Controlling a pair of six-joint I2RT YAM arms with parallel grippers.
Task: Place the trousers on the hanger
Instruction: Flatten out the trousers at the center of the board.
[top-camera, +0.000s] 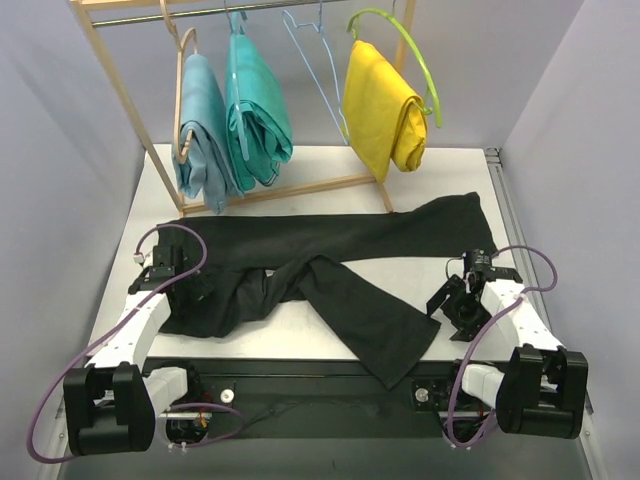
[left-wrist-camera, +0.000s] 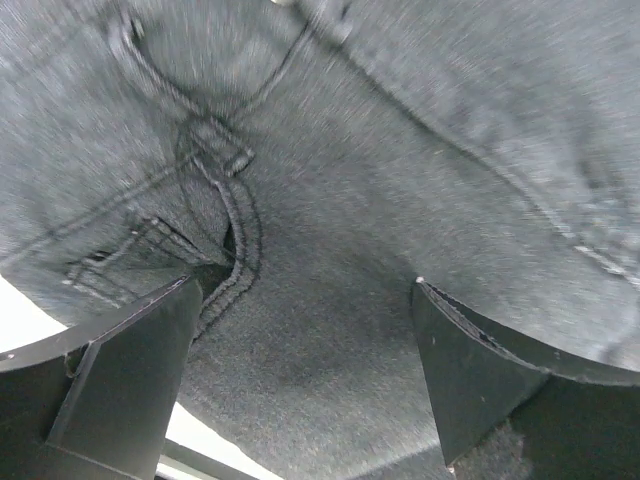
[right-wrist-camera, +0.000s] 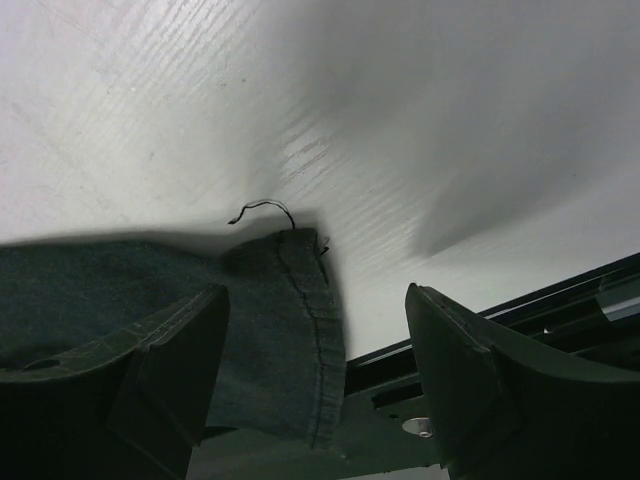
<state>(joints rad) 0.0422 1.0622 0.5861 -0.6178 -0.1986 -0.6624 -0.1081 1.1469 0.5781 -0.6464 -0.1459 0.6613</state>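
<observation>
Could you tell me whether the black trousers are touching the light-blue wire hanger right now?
Apart. In the top view the hanger hangs from the rail while the trousers lie on the table, clear of it.

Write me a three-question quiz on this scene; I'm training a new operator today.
1. True or false: the black trousers already hang on the light-blue hanger.
2. In the top view, which garment hangs just right of that hanger? A the teal one; B the yellow one; C the black one.
3. Fill in: the left fingers stand ___ over the trousers' fabric.
Key: 1 false, they lie on the table; 2 B, the yellow garment; 3 open.
</observation>
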